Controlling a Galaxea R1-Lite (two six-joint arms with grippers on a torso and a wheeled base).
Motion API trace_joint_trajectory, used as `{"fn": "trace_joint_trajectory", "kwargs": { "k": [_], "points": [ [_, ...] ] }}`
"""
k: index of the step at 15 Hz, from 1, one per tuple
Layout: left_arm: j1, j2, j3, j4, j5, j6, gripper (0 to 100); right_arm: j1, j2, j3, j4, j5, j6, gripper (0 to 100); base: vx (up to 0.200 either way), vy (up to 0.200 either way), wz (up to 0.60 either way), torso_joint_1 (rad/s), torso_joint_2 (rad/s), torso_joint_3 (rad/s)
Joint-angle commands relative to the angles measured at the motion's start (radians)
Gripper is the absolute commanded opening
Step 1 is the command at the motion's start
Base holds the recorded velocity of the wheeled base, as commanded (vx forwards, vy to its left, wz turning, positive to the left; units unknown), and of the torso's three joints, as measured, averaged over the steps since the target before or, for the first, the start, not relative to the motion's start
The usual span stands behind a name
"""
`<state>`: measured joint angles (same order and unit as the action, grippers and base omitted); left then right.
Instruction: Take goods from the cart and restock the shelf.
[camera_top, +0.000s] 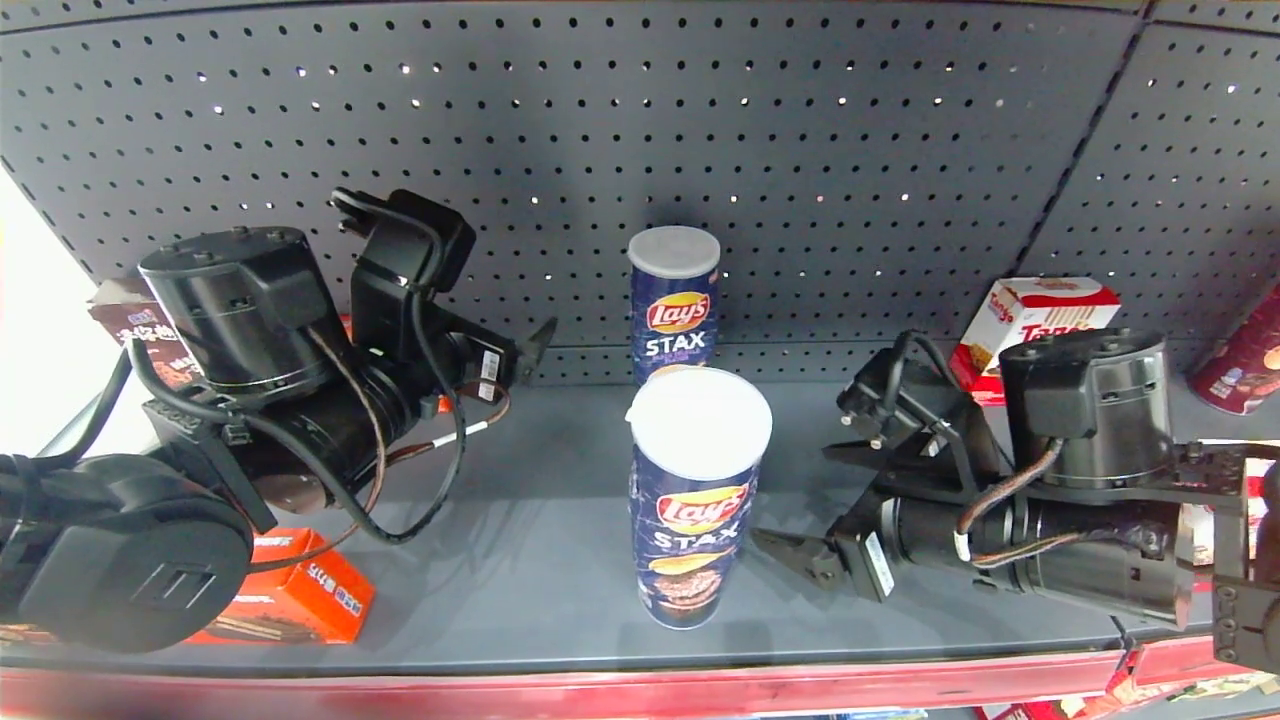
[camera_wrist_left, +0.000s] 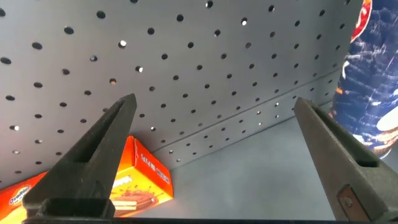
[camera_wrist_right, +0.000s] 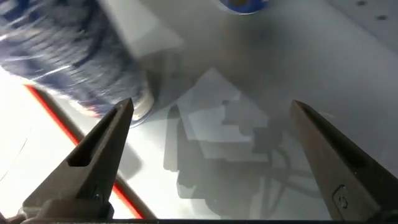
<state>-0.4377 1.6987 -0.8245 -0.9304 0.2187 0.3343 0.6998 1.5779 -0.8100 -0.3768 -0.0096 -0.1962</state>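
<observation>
L gripper (camera_wrist_left: 214, 124) & R gripper (camera_wrist_right: 211, 118) are spread wide, nothing held. Front chip can (camera_top: 697, 500) near shelf (camera_top: 540, 570) edge could be toppled if clipped by R arm

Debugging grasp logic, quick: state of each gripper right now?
Left gripper: open, holding nothing.
Right gripper: open, holding nothing.

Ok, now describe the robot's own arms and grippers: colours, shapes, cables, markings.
The left arm and right arm are black and dark grey, with round cylindrical joint housings. Black and brown cables loop along them, and a white label sits by each wrist. The left gripper and right gripper have dark, wedge-shaped fingers tapering to points.
</observation>
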Motion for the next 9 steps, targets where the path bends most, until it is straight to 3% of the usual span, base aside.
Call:
{"fn": "trace_joint_trajectory", "kwargs": {
  "k": [1, 4, 7, 9],
  "points": [
    [0.028, -0.033, 0.025, 0.002, -0.001, 0.0, 100, -0.062, -0.079, 0.023, -0.014, -0.006, 0.001, 100, 0.0, 0.0, 0.0, 0.0, 0.0, 0.0],
    [0.06, -0.175, 0.05, 0.042, -0.004, 0.0, 100, -0.235, -0.268, 0.055, -0.016, 0.0, 0.004, 100, 0.0, 0.0, 0.0, 0.0, 0.0, 0.0],
    [0.054, -0.286, 0.059, 0.122, -0.002, 0.0, 100, -0.375, -0.453, 0.071, -0.01, -0.001, 0.007, 100, 0.0, 0.0, 0.0, 0.0, 0.0, 0.0],
    [0.05, -0.366, 0.082, 0.165, 0.001, 0.0, 100, -0.425, -0.561, 0.112, -0.013, -0.006, 0.007, 100, 0.0, 0.0, 0.0, 0.0, 0.0, 0.0]
  ]
}}
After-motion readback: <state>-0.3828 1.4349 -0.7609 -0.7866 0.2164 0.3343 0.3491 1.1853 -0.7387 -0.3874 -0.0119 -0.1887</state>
